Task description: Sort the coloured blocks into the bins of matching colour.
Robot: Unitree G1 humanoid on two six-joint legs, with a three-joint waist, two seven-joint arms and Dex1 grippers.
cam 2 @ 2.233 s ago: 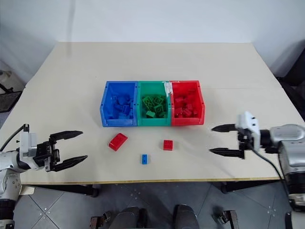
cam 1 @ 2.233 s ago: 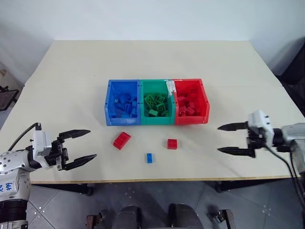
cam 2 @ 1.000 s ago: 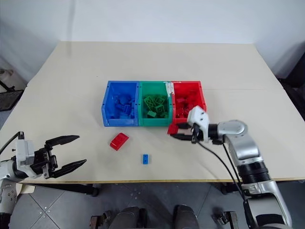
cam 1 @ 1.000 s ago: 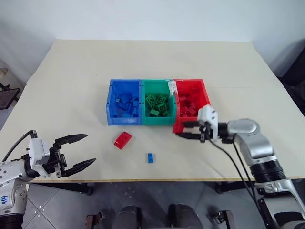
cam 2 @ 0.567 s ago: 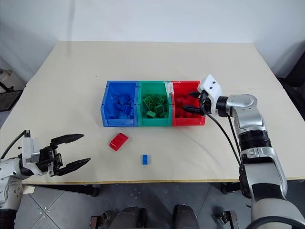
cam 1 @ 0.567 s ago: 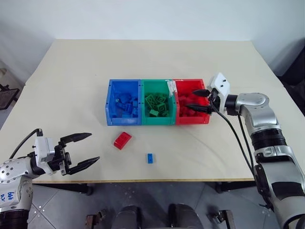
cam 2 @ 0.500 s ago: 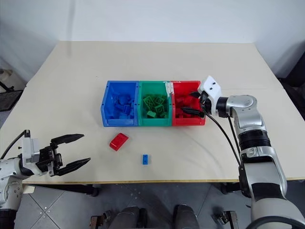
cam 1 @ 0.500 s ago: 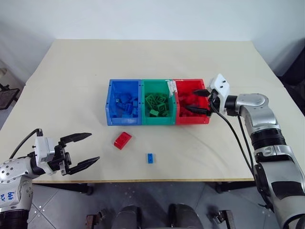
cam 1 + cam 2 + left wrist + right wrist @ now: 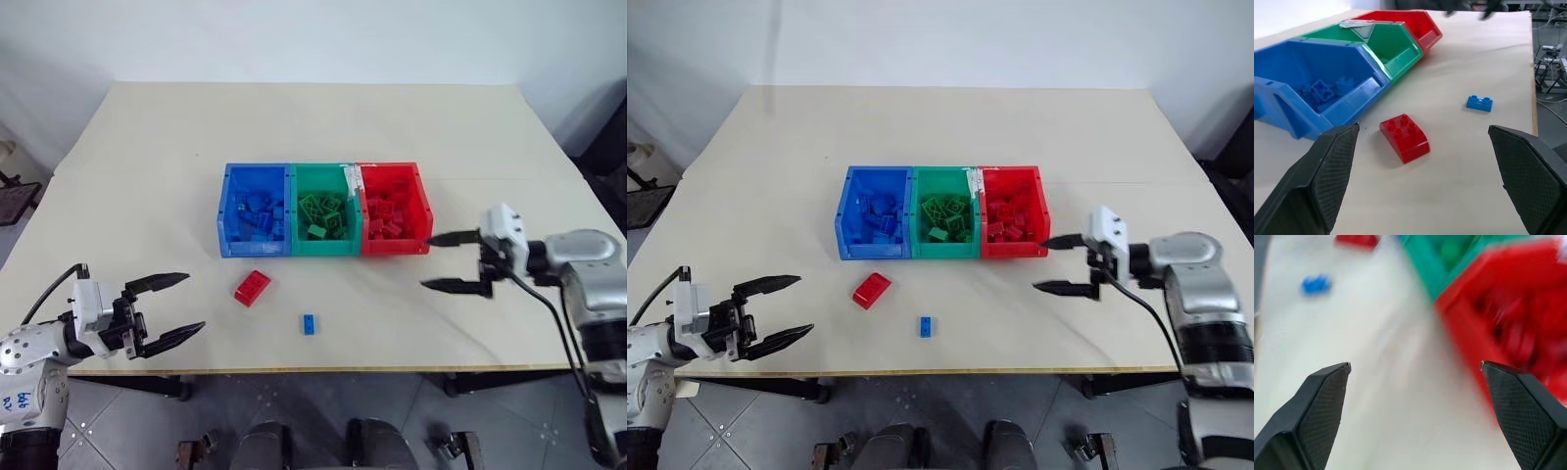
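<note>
The right tool [image 9: 453, 261] has swung away from the red plastic bin [image 9: 423, 208], jaws released and empty; one red brick is now sorted. The remaining red studded brick [image 9: 252, 287] lies beyond the released left tool [image 9: 172, 307], long axis angled toward the bins.

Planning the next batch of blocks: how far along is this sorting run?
Mostly done: the blue bin, green bin and red bin each hold blocks of their own colour. Nothing is in hand: the left gripper and the right gripper are both open and empty. Left on the table: one red block and one blue block.
</note>
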